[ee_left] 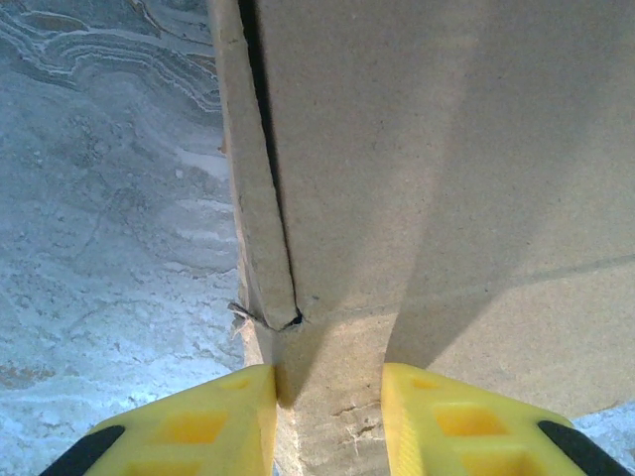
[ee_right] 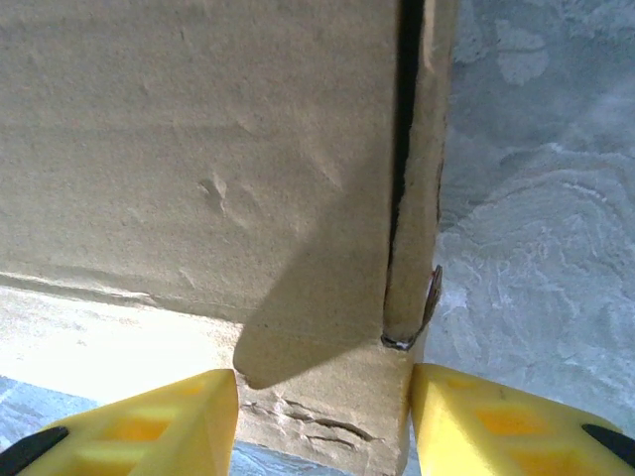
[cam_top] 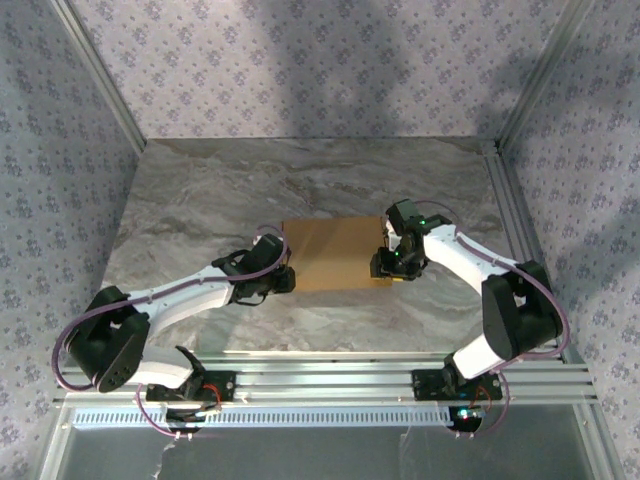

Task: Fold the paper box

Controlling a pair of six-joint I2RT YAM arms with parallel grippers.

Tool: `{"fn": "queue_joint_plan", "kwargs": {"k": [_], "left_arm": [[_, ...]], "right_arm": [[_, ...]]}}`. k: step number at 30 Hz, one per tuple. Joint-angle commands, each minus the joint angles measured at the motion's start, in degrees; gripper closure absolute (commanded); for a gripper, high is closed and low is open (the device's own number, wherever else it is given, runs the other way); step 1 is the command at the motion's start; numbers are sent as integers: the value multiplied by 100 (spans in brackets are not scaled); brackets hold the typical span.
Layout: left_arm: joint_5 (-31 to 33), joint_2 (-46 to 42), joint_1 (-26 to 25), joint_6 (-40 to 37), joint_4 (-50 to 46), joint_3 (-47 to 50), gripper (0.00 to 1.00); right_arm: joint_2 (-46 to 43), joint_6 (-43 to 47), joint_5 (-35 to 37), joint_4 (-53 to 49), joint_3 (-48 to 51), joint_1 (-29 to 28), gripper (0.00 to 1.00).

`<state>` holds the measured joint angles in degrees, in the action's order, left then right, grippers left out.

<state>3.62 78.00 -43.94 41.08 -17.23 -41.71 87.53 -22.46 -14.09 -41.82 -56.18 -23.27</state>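
Observation:
The paper box [cam_top: 335,250] is a flat brown cardboard shape lying mid-table. My left gripper [cam_top: 288,278] is at its near left corner and my right gripper [cam_top: 385,268] at its near right corner. In the left wrist view the yellow fingers [ee_left: 223,421] frame a creased corner flap of the paper box [ee_left: 446,149] from both sides, and the left gripper [ee_left: 329,416] is closing on it. A folded side strip [ee_left: 253,198] runs away along the left edge. The right gripper [ee_right: 324,416] straddles a wrinkled corner of the paper box [ee_right: 198,149], beside a narrow side strip [ee_right: 422,178].
The marble tabletop [cam_top: 200,200] surrounds the box. Aluminium rails [cam_top: 330,375] run along the near edge by the arm bases, and another rail [cam_top: 512,210] lines the right side. Patterned walls close off the back and both sides.

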Motion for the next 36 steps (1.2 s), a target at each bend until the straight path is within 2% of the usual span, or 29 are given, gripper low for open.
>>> {"fn": "queue_joint_plan", "kwargs": {"k": [1, 10, 23, 29, 36], "left_arm": [[-247, 91, -9, 74, 156, 31, 68], [-244, 93, 14, 76, 177, 28, 69], [-151, 198, 26, 28, 238, 86, 72], [38, 251, 26, -65, 249, 124, 74], [232, 269, 21, -138, 212, 128, 75]], "right_arm": [[112, -77, -338, -185, -173, -31, 51], [167, -66, -385, -269, -253, -2, 51], [235, 17, -124, -11, -13, -3, 57], [290, 98, 320, 93, 71, -130, 60], [269, -30, 1210, 60, 30, -479, 59]]}}
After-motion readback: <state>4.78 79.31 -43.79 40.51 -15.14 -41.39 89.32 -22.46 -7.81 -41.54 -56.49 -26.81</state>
